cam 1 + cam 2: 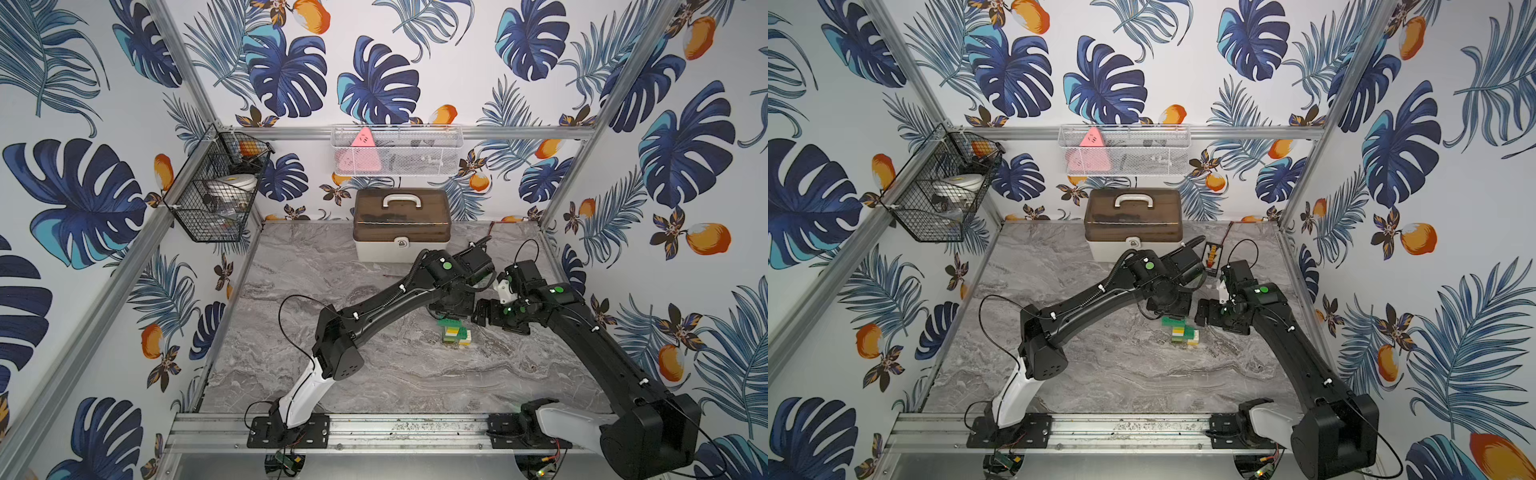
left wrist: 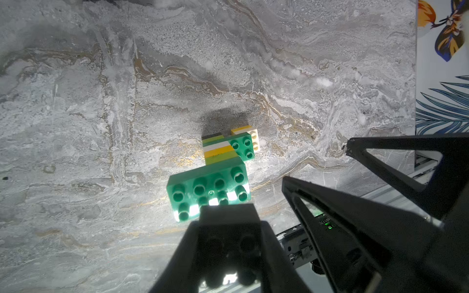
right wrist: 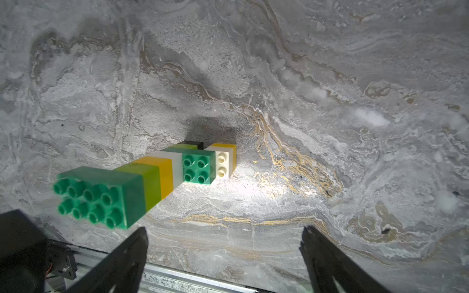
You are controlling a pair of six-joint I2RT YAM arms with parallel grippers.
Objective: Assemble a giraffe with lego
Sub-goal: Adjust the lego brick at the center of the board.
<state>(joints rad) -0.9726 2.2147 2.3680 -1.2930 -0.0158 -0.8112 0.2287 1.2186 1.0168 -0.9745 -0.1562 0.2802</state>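
- Standing upright right of desk (image 1: 374, 374) centre: giraffe (image 3: 162, 175).
- Left gripper (image 2: 229, 223) pinching black brick (image 2: 228, 253), close by giraffe's top.
- Right gripper (image 3: 224, 230) jaws spread wide, empty.

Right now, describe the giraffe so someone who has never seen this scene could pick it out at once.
On the grey marble table, find the brown-lidded white box at the back wall. In front of it stands the giraffe: a lime, yellow and white striped column under a green studded brick, the only brick stack there.
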